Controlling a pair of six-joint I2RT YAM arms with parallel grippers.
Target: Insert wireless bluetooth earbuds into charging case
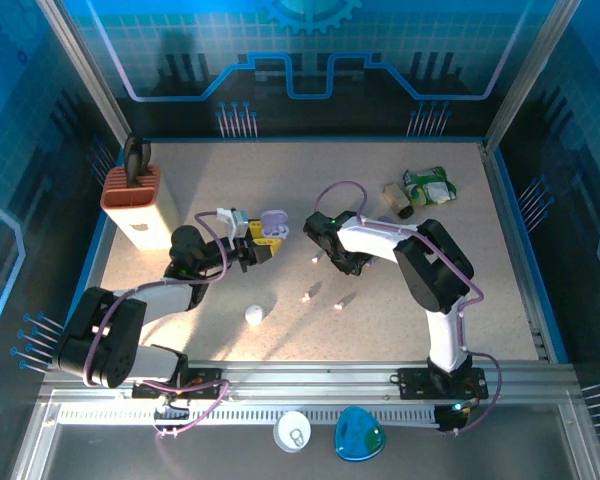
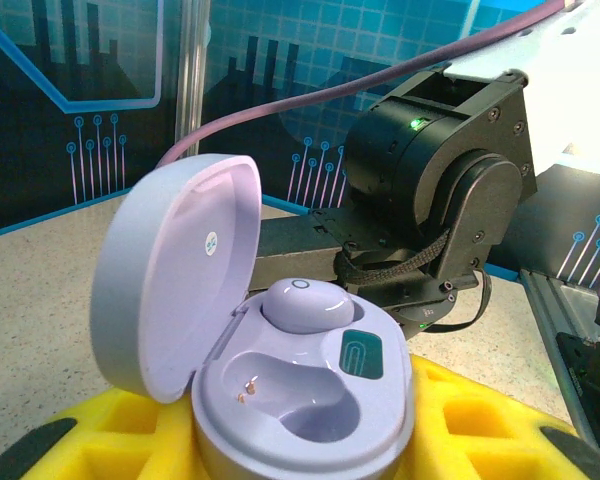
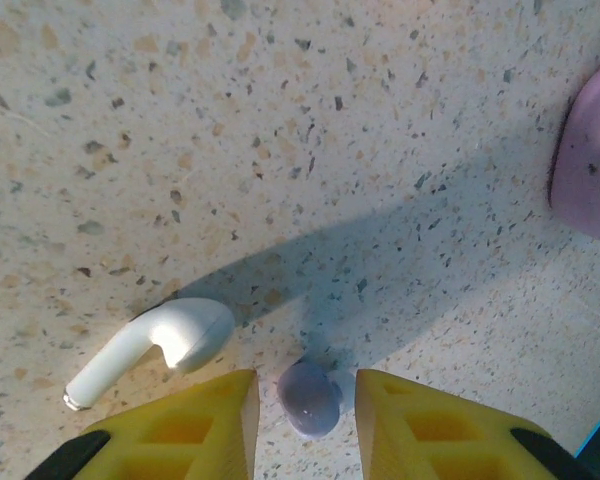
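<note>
Though tiny, catalogued first: stubby lilac plastic earbud (image 3: 310, 398), lying on speckled tabletop (image 3: 280, 150) between the yellow fingers of the right hand (image 3: 305, 410). Fingers set close on both sides; could not tell whether clenched on it or merely alongside. Judged very light, rigid, glossy and apt to squirt out; best pinched gently across the widest part of the body. Looked near round from above, so long axis not made out. Just beside it, leftward in the right wrist view: white stemmed plastic earbud (image 3: 160, 345), stem pointed to lower left.

Lilac pebble-shaped plastic charging case (image 2: 310, 400) clenched low between the yellow fingers of the left hand (image 2: 300, 445), lid hinged up, sockets facing up. Far socket filled by a second lilac earbud (image 2: 305, 305); near socket empty.
</note>
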